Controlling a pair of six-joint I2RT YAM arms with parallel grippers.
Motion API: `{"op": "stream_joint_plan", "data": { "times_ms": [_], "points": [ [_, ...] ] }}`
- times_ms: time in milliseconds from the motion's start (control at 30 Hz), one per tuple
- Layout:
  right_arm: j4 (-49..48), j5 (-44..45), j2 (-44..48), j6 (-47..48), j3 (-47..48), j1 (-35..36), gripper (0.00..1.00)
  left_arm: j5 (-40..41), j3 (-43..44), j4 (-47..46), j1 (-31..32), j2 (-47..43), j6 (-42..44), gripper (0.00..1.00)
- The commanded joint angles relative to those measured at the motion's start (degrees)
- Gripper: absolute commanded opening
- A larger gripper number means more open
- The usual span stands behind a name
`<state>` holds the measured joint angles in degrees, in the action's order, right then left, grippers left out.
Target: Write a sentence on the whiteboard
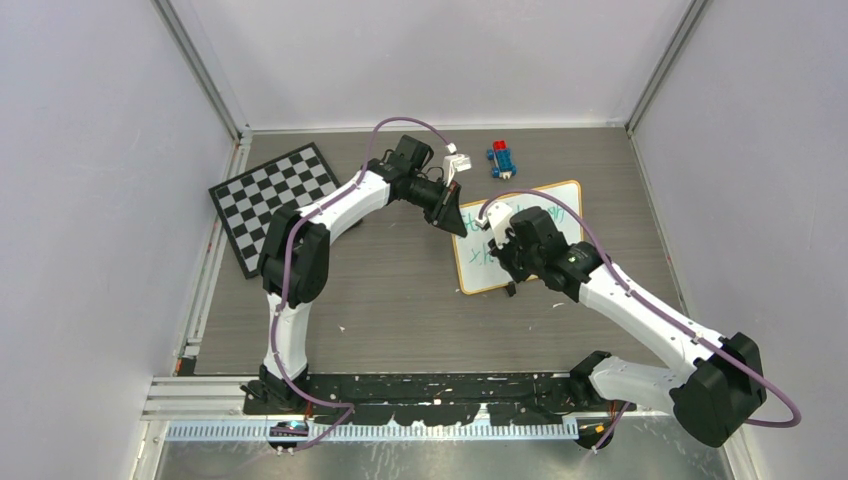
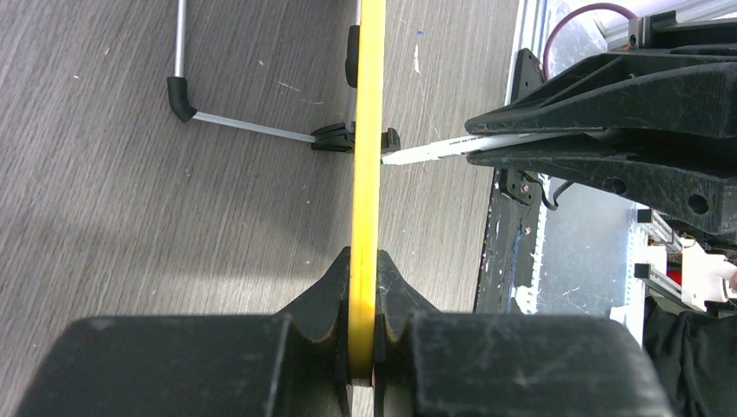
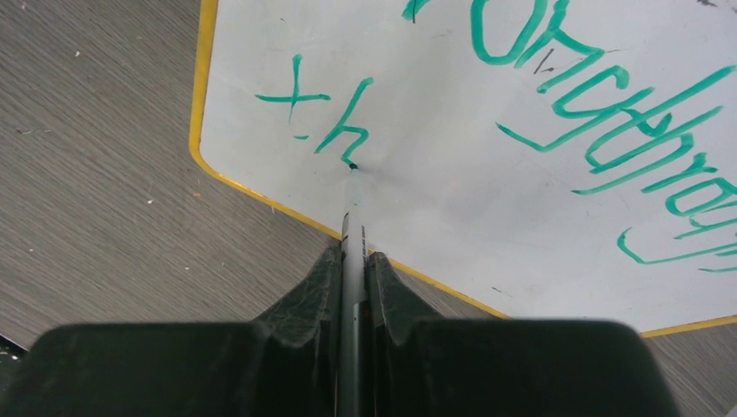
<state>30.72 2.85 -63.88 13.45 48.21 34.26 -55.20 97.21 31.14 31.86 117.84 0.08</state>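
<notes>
Slippage is the main risk. The right claw [image 3: 352,256] is clamped on a marker [image 3: 353,204] whose tip touches the whiteboard [image 3: 487,234] at the foot of the "h" on the lower line of the sentence [image 3: 600,113], which looks only partly written in green. The board is propped on a wire stand [image 2: 252,129] on the worktop [image 1: 400,300], one framed edge pinched tight in the left claw [image 2: 365,265]. Too hard a push from the pen could skid or twist the board in that grip and distort letters; too light a push would break the stroke.
</notes>
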Motion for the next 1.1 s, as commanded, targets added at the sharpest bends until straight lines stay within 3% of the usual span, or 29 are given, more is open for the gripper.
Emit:
{"op": "stream_joint_plan", "data": {
  "times_ms": [0, 500, 767, 1067],
  "points": [
    [-1.36, 5.19, 1.02, 1.48, 1.75, -1.30, 0.00, 1.45, 1.76, 0.29, -0.27, -1.19, -0.24, 0.00],
    [-4.37, 3.38, -0.88, -1.02, 5.04, -1.68, 0.00, 1.32, 1.84, 0.19, -0.22, -1.27, -0.25, 0.00],
    [-2.95, -1.41, -1.83, -1.86, 3.06, -1.59, 0.00, 1.32, 1.64, 0.16, -0.22, -1.27, -0.25, 0.00],
    [-0.73, -0.27, -0.69, -0.39, 0.83, -1.64, 0.00, 1.50, 1.84, 0.60, -0.25, -0.97, 1.45, 0.00]
  ]
}}
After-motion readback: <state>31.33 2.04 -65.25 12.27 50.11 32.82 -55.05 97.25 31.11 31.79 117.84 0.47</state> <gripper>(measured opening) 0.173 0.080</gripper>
